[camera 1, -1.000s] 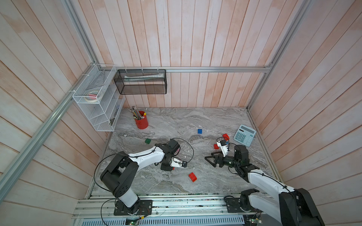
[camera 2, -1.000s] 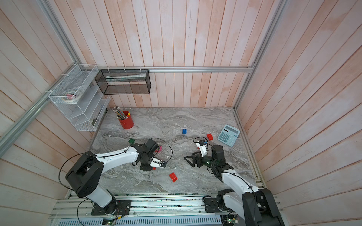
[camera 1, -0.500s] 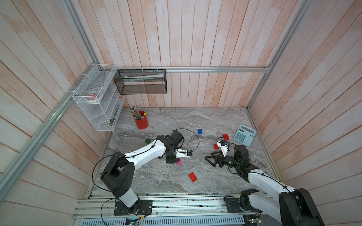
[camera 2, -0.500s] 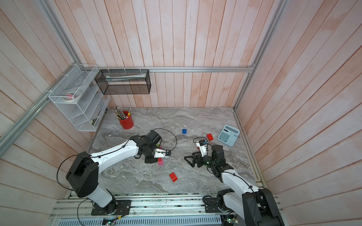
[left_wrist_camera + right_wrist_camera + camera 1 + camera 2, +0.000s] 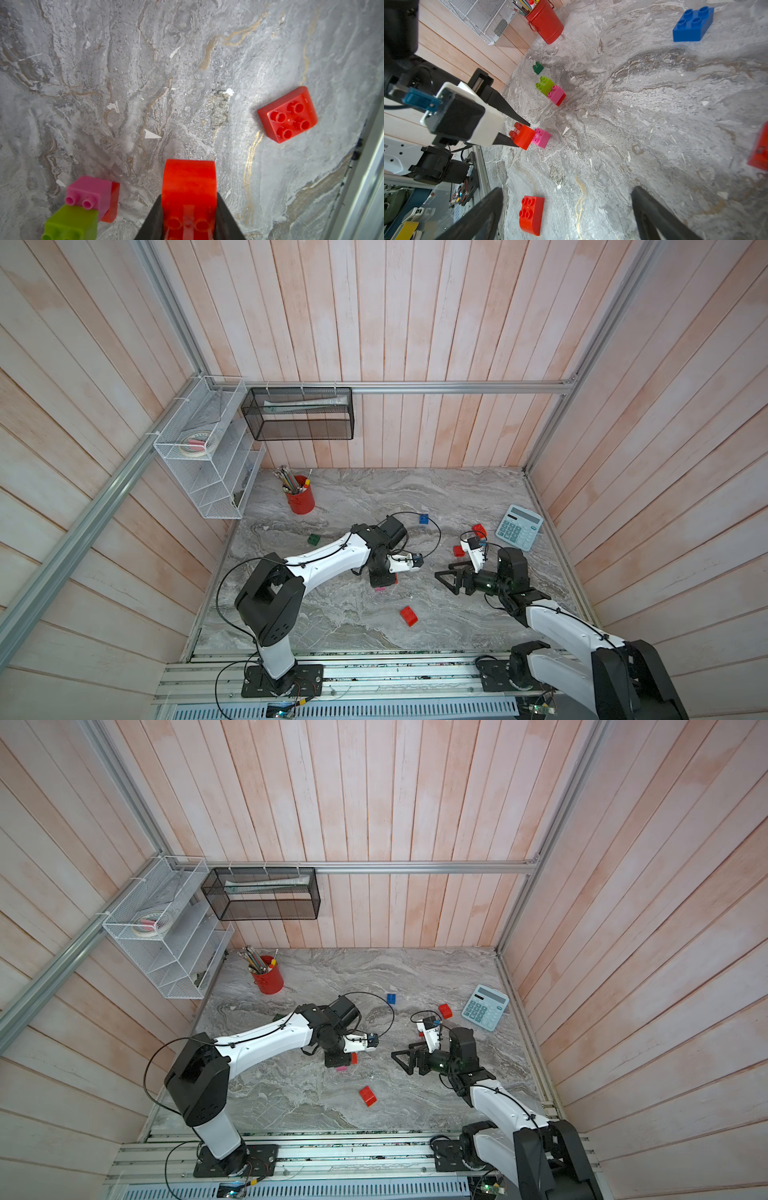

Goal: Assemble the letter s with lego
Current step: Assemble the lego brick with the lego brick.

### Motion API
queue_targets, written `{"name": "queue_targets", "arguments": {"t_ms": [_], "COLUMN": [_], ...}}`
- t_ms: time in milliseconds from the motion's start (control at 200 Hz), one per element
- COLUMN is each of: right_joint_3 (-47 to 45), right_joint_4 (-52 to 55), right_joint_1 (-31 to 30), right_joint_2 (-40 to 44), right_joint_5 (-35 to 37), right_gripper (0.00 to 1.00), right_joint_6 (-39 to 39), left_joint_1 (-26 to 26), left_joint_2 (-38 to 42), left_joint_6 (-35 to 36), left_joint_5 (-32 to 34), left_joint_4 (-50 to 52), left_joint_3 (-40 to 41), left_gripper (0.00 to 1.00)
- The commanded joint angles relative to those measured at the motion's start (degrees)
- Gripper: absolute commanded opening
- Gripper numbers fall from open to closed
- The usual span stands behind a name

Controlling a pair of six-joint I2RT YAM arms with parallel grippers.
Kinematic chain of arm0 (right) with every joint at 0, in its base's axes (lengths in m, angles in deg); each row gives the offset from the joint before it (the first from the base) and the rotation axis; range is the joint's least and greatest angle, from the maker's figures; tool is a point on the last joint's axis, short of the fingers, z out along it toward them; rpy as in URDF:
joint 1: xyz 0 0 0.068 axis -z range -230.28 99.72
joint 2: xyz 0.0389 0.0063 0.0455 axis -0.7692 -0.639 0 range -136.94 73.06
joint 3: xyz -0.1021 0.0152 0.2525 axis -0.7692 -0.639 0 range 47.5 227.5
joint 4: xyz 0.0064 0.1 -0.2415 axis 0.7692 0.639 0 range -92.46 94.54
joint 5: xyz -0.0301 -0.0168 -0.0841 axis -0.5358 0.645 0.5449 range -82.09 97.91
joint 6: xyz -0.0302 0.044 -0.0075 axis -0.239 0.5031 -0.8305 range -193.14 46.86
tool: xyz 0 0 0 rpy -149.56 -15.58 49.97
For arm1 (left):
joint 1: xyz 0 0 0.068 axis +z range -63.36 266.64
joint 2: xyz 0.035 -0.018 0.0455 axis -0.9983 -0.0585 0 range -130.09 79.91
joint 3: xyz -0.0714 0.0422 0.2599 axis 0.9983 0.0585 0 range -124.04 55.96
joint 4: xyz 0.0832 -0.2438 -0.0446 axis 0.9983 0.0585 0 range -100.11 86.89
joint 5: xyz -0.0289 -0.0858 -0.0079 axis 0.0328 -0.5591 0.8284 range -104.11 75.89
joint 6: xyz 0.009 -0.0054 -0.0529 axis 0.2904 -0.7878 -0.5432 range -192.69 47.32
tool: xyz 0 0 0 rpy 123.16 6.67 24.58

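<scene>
Left gripper [image 5: 522,135], clamped tight on a red brick [image 5: 526,138], holds it beside a pink brick [image 5: 542,137] just beyond its tips, seemingly to join them.

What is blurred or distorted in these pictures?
Left wrist view: the rounded red plastic brick nearest the lens is soft, the four-stud red plastic brick sharp. Right wrist view: the red plastic brick at the edge is smeared. In both top views the pink wooden planks splay outward.
</scene>
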Motion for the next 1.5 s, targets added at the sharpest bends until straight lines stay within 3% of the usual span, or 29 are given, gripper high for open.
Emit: {"name": "queue_targets", "arguments": {"t_ms": [0,385,1495], "right_joint_3": [0.2,0.1,-0.8], "right_joint_4": [-0.7,-1.1,-2.8], "right_joint_1": [0.5,0.8,0.8], "right_joint_2": [0.1,-0.5,-1.5], "right_joint_5": [-0.3,-0.8,-1.8], "right_gripper": [0.98,0.98,0.98], "right_joint_6": [-0.2,-0.1,0.7], "left_joint_1": [-0.2,0.0,0.5], "left_joint_2": [-1.3,-3.4,-7.0], "left_joint_6": [-1.0,-0.8,-2.4], "left_joint_5": [-0.9,1.3,3.8], "left_joint_4": [-0.7,-4.4,-1.8], "left_joint_3": [0.0,1.7,2.3], "left_gripper": [0.31,0.31,0.29]}}
